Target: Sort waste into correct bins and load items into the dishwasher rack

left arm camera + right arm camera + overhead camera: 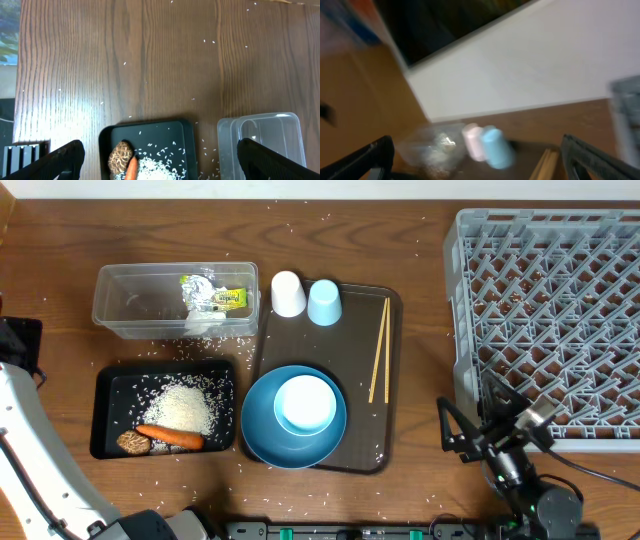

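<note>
The left gripper stood released, its two fingers spread wide with nothing between them, above the far end of the black tray. The right gripper was likewise released and empty, just off the near left corner of the dishwasher rack, which ran out of view on the right. In the black tray lay the heap of rice, with the carrot and the brown lump along its near edge. The clear tub sat just beyond it with the wrapper inside, and loose grains lay in the narrow gap between the two. The brown serving tray lay just beside both bins. The blue plate, with the white bowl in it, overhung that tray's left edge and came almost to the black tray. The white cup and the light-blue cup stood touching at the far edge, and the chopsticks lay along the right side. Bare table ran as a clear strip between serving tray and rack, and narrowly to the left of the bins.
</note>
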`<state>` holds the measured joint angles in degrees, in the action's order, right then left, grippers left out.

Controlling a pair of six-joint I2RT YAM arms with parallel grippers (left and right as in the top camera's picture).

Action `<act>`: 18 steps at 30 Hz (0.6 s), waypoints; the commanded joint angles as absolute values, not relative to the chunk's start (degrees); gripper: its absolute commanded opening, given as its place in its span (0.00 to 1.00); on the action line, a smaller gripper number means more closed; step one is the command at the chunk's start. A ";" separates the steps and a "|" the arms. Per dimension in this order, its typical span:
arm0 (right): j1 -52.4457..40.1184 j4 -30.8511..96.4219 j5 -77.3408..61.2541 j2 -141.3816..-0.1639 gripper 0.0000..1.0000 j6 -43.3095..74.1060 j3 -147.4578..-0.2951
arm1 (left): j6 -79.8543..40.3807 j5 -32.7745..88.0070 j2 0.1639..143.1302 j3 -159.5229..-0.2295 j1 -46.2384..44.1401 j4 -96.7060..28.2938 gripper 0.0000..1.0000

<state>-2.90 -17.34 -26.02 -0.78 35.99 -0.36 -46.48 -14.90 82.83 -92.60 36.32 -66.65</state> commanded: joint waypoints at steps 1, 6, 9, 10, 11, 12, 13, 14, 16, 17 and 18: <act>-3.40 -22.15 -27.62 -0.69 0.99 49.80 -0.32 | -46.37 -14.74 82.96 -92.90 36.58 -66.83 0.98; -3.40 -31.09 -21.96 -0.71 0.99 50.78 -1.21 | -46.37 -14.74 82.96 -92.90 36.58 -66.83 0.98; -3.40 -30.79 -16.45 -1.61 0.99 49.74 -4.21 | -46.37 -14.74 82.96 -92.90 36.58 -66.83 0.98; -3.40 -30.76 -15.66 -2.37 0.99 48.45 -5.41 | -46.37 -14.74 82.96 -92.90 36.58 -66.83 0.98; -3.40 -30.44 -15.05 -3.64 0.99 46.19 -7.07 | -46.37 -14.74 82.96 -92.90 36.58 -66.83 0.98; -3.40 -30.04 -14.98 -5.15 0.99 43.88 -8.78 | -46.37 -14.74 82.96 -92.90 36.58 -66.83 0.98; -3.40 -29.34 -15.00 -7.03 0.99 41.56 -10.70 | -46.37 -14.74 82.96 -92.90 36.58 -66.83 0.98; -3.40 -28.14 -15.07 -9.63 0.99 39.59 -13.21 | -46.35 -14.74 82.96 -92.90 36.58 -66.83 0.98; -3.40 -25.39 -16.05 -15.53 0.99 36.18 -18.52 | -46.37 -14.74 82.96 -92.90 36.58 -66.83 0.98; -3.40 -24.16 -17.32 -18.63 0.99 34.22 -21.28 | -46.37 -14.74 82.96 -92.90 36.58 -66.83 0.98; -3.40 -22.61 -19.22 -22.57 0.99 32.01 -24.69 | -46.37 -14.74 82.96 -92.90 36.58 -66.83 0.98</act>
<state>-2.92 -24.58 -17.54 -15.18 40.23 -17.65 -46.48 -14.90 82.83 -92.60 36.32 -66.63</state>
